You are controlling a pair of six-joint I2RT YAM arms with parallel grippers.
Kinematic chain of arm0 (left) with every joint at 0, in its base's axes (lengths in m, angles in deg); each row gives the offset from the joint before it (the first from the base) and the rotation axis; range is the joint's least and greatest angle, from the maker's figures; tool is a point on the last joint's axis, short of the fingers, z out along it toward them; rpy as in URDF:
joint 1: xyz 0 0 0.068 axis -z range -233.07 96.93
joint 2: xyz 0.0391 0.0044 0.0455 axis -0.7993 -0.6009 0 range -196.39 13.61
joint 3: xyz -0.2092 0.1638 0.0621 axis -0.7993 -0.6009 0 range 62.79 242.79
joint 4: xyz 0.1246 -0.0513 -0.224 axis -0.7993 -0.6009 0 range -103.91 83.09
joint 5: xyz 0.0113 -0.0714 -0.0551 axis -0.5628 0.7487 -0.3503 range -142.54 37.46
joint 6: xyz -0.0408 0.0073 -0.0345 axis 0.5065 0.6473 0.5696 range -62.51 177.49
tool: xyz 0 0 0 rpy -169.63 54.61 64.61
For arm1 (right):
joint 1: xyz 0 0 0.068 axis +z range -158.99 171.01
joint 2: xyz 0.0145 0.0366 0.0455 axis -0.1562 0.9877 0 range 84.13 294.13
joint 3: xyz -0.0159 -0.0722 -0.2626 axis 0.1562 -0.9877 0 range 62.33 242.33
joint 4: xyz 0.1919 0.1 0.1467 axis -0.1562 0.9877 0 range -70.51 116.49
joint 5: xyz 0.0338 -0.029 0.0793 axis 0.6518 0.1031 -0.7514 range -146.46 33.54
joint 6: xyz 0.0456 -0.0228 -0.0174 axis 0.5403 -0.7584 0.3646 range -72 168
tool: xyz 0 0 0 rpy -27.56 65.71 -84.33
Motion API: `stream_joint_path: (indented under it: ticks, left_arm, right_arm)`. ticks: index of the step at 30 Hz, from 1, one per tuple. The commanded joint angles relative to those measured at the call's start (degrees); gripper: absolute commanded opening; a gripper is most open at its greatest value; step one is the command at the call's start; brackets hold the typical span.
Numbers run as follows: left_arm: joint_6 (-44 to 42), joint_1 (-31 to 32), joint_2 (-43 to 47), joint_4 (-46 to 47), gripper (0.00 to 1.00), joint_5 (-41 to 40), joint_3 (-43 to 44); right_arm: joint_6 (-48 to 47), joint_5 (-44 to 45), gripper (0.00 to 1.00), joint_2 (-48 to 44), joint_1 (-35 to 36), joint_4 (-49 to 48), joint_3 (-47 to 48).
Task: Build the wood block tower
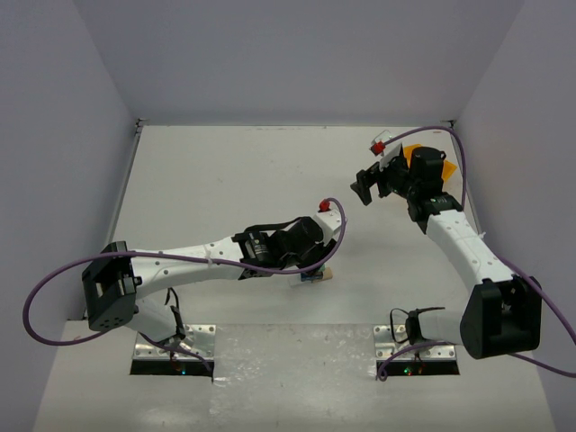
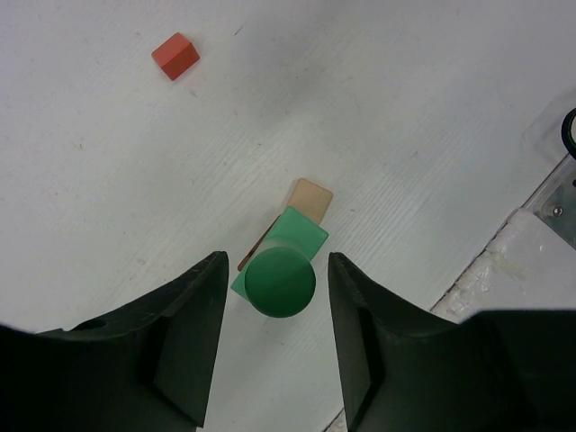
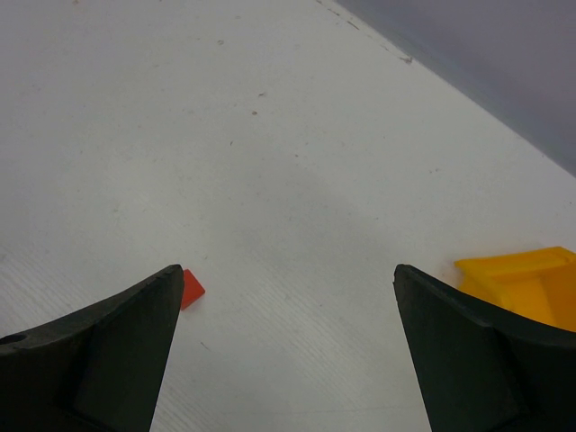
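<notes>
In the left wrist view the wood block tower stands on the white table: a green cylinder (image 2: 281, 283) upright on a green square block (image 2: 301, 232), with a pale plank (image 2: 311, 197) underneath. My left gripper (image 2: 277, 261) is above it, open. Its fingers (image 2: 193, 315) flank the cylinder with a gap on each side. From the top view the plank's end (image 1: 328, 274) and part of the tower show under the left wrist. A loose red block (image 2: 175, 56) lies farther off on the table. It also shows beside the left finger of my open right gripper (image 3: 288, 270) as a red block (image 3: 191, 288).
A yellow plastic bin (image 3: 526, 279) sits by the right gripper's right finger, near the far right wall (image 1: 418, 155). The arms' base plates (image 1: 175, 346) lie at the near edge. Grey walls enclose the table on three sides.
</notes>
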State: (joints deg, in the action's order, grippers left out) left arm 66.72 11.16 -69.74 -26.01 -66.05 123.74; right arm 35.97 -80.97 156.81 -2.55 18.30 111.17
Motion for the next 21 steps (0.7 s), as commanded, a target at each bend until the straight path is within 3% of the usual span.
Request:
stream_joint_path:
  ticks: [1, 9, 13, 14, 21]
  left_arm:
    - [-0.35, 0.90, 1.88, 2.22, 0.47, -0.63, -0.13]
    - [-0.36, 1.08, 2.24, 2.22, 0.57, -0.55, 0.05]
    - [-0.20, 1.15, 3.20, 2.33, 0.78, -0.40, 0.07]
    - [-0.27, 1.08, 3.55, 2.40, 1.00, 0.15, 0.14]
    - [-0.12, 1.16, 5.83, 4.47, 1.00, -1.88, 0.90]
  right_arm:
    - [-0.80, -1.06, 0.99, -1.67, -0.45, -1.19, 0.12]
    - [-0.80, -1.24, 0.99, -1.67, -0.38, -1.18, 0.20]
    - [-0.78, -1.58, 0.99, -1.78, -0.46, -0.90, 0.22]
    - [-0.71, -1.85, 0.99, -1.85, -0.46, -0.83, 0.29]
    - [-0.12, -1.79, 0.99, -3.16, -0.39, -0.83, 0.04]
